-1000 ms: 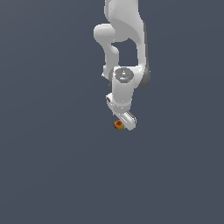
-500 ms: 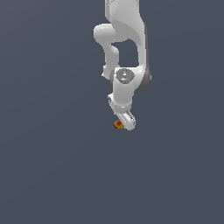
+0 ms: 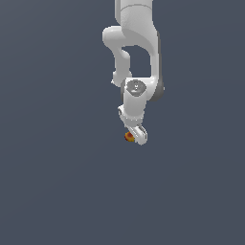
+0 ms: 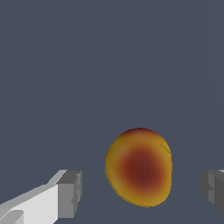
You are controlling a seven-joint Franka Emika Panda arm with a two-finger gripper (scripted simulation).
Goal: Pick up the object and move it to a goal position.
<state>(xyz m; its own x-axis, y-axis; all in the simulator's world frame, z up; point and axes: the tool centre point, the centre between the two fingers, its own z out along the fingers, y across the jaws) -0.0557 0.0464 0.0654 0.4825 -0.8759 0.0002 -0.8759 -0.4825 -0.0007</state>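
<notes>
The object is a small roundish ball, mottled red, orange and yellow. In the wrist view it lies between my two fingers, with a gap on each side. One grey fingertip and the other stand apart from it. My gripper is open around it, not touching. In the exterior view the ball peeks out on the exterior view's left of the white gripper, which hangs below the white arm and hides most of it.
A plain dark grey surface fills both views. No other objects show.
The arm and gripper have barely moved. The ball stays in the same place beside the gripper.
</notes>
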